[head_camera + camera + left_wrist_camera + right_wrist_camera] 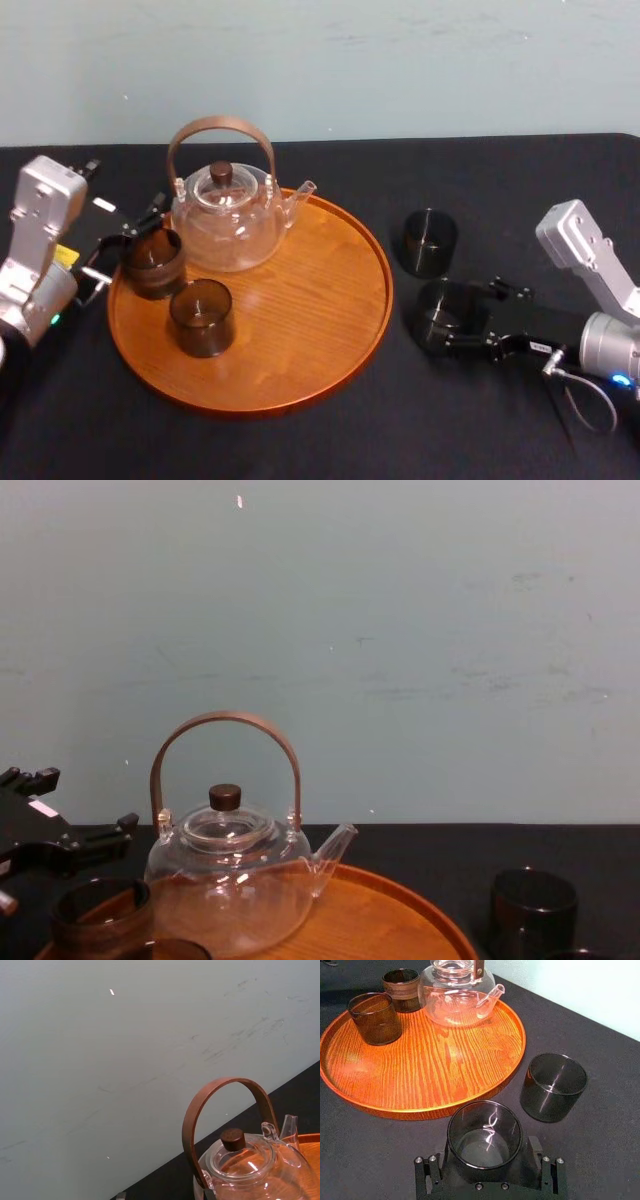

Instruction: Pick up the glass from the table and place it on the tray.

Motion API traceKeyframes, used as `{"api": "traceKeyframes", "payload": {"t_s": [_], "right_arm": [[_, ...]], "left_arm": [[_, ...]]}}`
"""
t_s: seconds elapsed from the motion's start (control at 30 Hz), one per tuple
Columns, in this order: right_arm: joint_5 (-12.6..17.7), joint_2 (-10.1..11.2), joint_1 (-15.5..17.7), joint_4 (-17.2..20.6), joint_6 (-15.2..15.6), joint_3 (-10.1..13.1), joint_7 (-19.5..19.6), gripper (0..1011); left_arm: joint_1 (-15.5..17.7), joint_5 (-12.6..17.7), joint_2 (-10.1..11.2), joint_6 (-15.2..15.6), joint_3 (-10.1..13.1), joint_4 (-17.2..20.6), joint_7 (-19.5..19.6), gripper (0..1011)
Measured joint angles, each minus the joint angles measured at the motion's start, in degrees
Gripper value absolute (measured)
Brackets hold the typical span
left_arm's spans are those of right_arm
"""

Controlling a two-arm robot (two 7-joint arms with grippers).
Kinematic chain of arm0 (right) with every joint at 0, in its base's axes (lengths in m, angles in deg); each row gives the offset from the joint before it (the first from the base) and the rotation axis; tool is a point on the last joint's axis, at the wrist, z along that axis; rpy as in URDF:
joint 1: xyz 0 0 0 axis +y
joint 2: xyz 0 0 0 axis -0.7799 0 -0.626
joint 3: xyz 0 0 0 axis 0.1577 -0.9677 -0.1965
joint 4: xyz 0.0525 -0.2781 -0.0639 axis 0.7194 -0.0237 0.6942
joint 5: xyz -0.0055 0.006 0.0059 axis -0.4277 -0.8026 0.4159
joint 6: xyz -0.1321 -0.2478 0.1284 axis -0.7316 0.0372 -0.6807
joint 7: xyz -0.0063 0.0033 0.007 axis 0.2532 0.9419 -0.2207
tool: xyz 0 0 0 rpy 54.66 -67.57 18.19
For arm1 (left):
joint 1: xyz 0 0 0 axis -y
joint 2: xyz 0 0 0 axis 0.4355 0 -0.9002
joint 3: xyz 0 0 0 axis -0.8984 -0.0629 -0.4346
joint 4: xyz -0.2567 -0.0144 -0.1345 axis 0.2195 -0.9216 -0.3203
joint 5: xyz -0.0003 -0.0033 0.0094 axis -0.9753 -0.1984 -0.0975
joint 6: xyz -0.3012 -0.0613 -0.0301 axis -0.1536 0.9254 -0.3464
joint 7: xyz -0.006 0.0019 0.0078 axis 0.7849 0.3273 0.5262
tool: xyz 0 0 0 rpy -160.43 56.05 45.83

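A dark smoky glass [485, 1132] stands on the black table just right of the tray, and my right gripper [488, 1149] is open around it, one finger on each side. The head view shows that same glass [441, 306] between the right gripper's open fingers. The tray [320, 330] is round, orange-brown wood with a low rim, and in the right wrist view the tray [435, 1070] lies just beyond that glass. My left gripper [118, 250] sits at the tray's left edge beside a brown glass [153, 262].
On the tray stand a glass teapot [228, 215] with a brown hoop handle and a second brown glass [201, 317]. Another dark glass [430, 242] stands on the table right of the tray, close behind the one between my right gripper's fingers. A pale wall backs the table.
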Motion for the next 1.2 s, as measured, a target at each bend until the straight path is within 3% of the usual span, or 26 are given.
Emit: {"api": "traceKeyframes", "payload": {"t_s": [0.4, 0.87, 1.03, 1.2], "right_arm": [[-1.19, -1.74, -2.87, -1.93, 0.21, -1.62, -0.55, 1002], [-1.68, -1.86, -3.16, -2.02, 0.04, -1.90, -0.53, 1002], [-1.61, -1.83, -3.12, -2.01, 0.04, -1.86, -0.52, 912], [-1.55, -1.82, -3.09, -2.00, 0.04, -1.84, -0.51, 904]], "left_arm": [[0.00, 0.00, 0.00, 0.00, 0.00, 0.00, 0.00, 1001], [0.00, 0.00, 0.00, 0.00, 0.00, 0.00, 0.00, 1001], [0.00, 0.00, 0.00, 0.00, 0.00, 0.00, 0.00, 1001], [0.00, 0.00, 0.00, 0.00, 0.00, 0.00, 0.00, 1001]]}}
